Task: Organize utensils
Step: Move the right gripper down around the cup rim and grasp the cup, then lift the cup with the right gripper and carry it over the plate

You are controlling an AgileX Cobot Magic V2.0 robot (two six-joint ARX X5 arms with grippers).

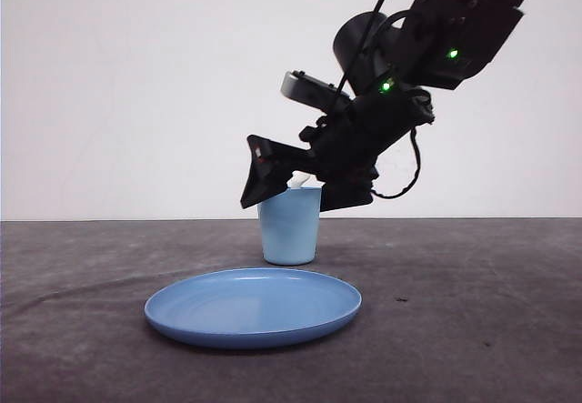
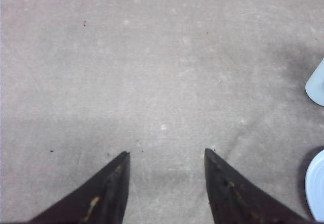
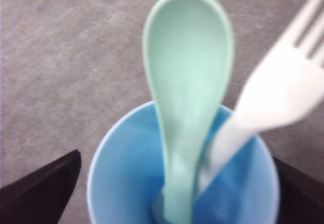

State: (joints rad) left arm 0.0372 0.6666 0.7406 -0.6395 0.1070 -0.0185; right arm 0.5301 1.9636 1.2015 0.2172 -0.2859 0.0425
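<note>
A pale mint-green spoon [image 3: 187,82] and a white fork [image 3: 283,92] stand handle-down inside the light blue cup [image 3: 126,183], their heads sticking up above its rim. My right gripper [image 3: 177,155] is open, with one dark finger on each side of the cup and touching neither utensil. From the front, the right gripper [image 1: 296,198] hangs just over the cup [image 1: 289,230], and a pale utensil tip [image 1: 300,180] peeks out between its fingers. My left gripper [image 2: 166,152] is open over bare table, holding nothing.
A round blue plate [image 1: 253,307] lies on the dark grey table [image 1: 473,330] in front of the cup. In the left wrist view, the cup's base [image 2: 316,87] and the plate's rim [image 2: 316,183] sit off to one side of the left gripper.
</note>
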